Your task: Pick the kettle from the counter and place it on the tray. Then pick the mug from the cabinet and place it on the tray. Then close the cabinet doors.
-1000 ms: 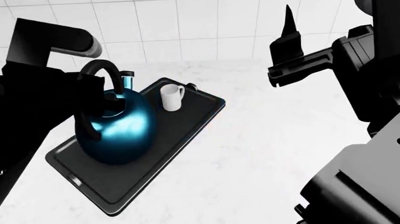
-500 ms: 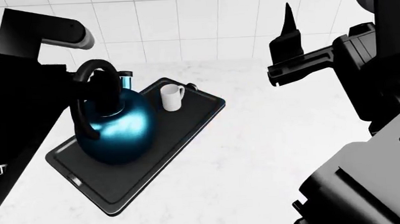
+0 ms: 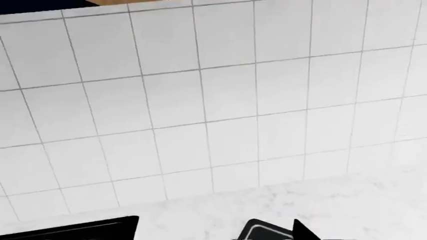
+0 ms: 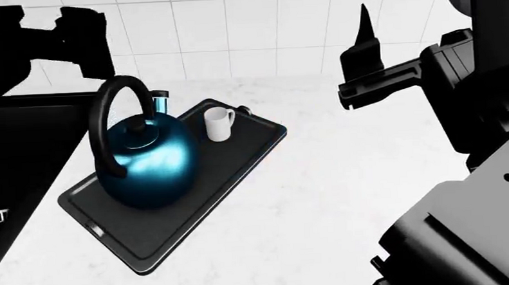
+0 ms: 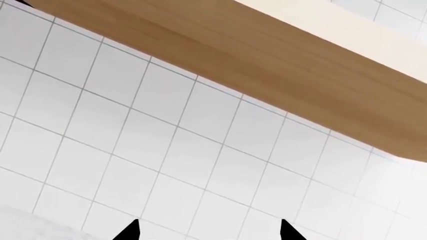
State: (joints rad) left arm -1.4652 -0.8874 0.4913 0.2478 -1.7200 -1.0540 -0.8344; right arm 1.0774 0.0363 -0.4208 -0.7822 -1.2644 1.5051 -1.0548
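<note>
White marble table (image 4: 326, 197) carries a black tray (image 4: 238, 162) lying diagonally; kettle (image 4: 148, 160) spout points toward the wall, mug (image 4: 218, 125) beside it. Right jaws (image 5: 208, 231) spread; left jaws' state cannot be told.

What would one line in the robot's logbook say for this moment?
kettle: on tray | mug: on tray, beside kettle | left gripper: raised, holding nothing | right gripper: open, empty | cabinet doors: not visible

The white marble counter (image 4: 326, 197) carries a black tray (image 4: 230, 166) set at a slant near its left end beside the black sink (image 4: 15, 166), and on the tray stand a teal kettle (image 4: 148, 163) and a small white mug (image 4: 217, 125).
</note>
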